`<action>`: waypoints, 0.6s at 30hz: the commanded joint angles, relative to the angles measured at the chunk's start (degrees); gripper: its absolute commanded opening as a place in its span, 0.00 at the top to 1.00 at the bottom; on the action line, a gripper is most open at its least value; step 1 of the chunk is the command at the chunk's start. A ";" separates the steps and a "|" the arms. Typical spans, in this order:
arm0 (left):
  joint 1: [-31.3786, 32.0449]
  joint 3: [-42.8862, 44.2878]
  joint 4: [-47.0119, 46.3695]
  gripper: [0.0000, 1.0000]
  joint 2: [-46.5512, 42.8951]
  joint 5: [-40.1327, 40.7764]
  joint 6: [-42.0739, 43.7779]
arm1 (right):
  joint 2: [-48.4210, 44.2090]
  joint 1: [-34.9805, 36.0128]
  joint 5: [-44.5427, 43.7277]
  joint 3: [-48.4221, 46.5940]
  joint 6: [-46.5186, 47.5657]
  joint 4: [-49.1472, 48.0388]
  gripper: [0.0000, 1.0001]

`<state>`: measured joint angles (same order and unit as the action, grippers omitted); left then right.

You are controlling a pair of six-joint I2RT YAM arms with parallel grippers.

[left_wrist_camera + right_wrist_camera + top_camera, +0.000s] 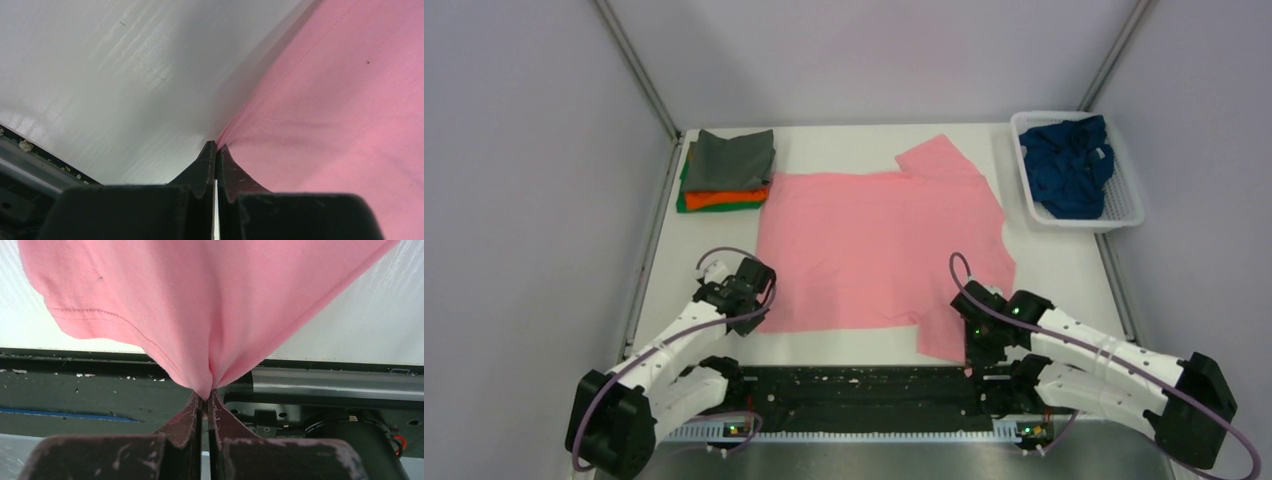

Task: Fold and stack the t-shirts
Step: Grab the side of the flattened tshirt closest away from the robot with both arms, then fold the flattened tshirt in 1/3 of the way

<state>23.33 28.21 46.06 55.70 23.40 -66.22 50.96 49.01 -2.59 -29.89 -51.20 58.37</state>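
Note:
A pink t-shirt (879, 245) lies spread flat on the white table, one sleeve at the far side and one near the front edge. My left gripper (759, 297) is shut on the shirt's near left hem corner; the left wrist view shows its tips (216, 146) pinching the pink cloth (340, 100). My right gripper (972, 335) is shut on the near sleeve; the right wrist view shows the pink cloth (200, 305) bunched into its tips (205, 396) and lifted off the table. A folded stack of dark grey (736, 158), orange (724, 199) and green shirts sits at the far left. A navy blue shirt (1069, 165) lies crumpled in the basket.
The white lattice basket (1124, 215) stands at the far right corner. A black rail (854, 395) runs along the table's near edge between the arm bases. Grey walls close in the left, back and right sides.

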 commanded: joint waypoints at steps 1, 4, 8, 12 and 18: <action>-0.22 2.12 0.47 1.00 -1.68 -3.23 1.55 | 0.42 0.34 0.93 -0.81 2.45 -3.30 1.00; -0.22 4.40 -1.62 1.00 -0.76 -5.17 3.82 | 3.40 -0.30 0.80 -3.60 4.42 -7.43 1.00; -0.34 7.16 -3.08 1.00 1.90 -5.21 4.48 | 5.81 -5.47 1.85 -6.54 8.92 -12.49 1.00; -1.86 10.81 -4.81 1.00 5.62 -6.85 5.97 | 7.24 -11.94 1.20 -9.14 12.99 -17.67 1.00; -5.92 15.00 -7.07 1.00 11.89 -9.34 8.88 | 13.03 -17.02 2.24 -13.85 17.37 -24.58 1.00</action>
<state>19.62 39.79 42.17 65.10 15.79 -59.99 61.19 34.70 -0.69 -39.51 -38.20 41.34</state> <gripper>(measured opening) 0.012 0.014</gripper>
